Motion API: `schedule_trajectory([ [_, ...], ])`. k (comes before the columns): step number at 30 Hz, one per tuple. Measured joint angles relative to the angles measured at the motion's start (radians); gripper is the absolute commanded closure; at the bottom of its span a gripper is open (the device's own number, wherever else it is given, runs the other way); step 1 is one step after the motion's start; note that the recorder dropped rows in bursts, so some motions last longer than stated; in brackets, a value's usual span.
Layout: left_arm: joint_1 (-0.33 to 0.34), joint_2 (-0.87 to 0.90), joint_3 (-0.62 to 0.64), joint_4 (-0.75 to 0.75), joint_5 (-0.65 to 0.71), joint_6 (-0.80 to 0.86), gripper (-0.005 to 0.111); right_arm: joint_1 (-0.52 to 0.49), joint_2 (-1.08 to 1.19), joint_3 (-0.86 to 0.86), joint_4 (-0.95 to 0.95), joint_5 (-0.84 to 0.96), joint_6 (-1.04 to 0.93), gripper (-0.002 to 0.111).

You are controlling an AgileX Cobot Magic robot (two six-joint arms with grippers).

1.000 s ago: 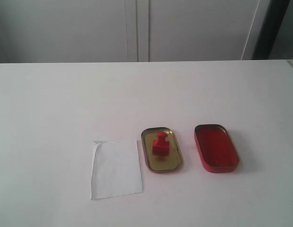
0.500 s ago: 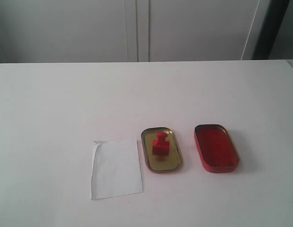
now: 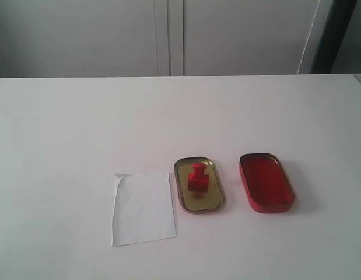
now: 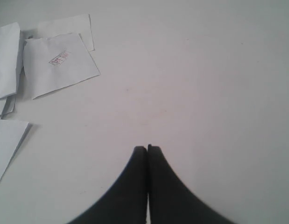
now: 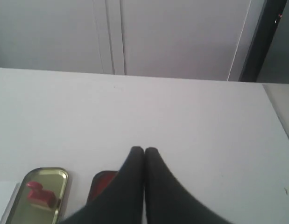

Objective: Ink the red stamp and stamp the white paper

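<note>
Nothing on the table has shifted in the last second: the white paper (image 3: 143, 208) lies nearest, the red stamp (image 3: 197, 177) stands upright in the gold tin (image 3: 201, 203) just right of it, and of the left gripper (image 4: 147, 148) and right gripper (image 5: 144, 150), jaws pressed together and empty, only the right is moving.

Only the fingers of each arm show. The left gripper (image 4: 147, 148) has two matte black fingers (image 4: 130, 191), smooth, broad at the base and curving inward to narrow, blunt, squared tips. The right gripper (image 5: 144, 149) looks the same: two plain black curved fingers (image 5: 163, 196).
</note>
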Motion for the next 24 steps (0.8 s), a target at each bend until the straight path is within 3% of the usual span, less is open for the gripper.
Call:
schedule_trajectory([
  [24, 0.0, 0.0, 0.0, 0.0, 0.0, 0.0, 0.107, 0.0, 0.429, -0.227, 0.012, 0.166, 0.0, 0.108],
])
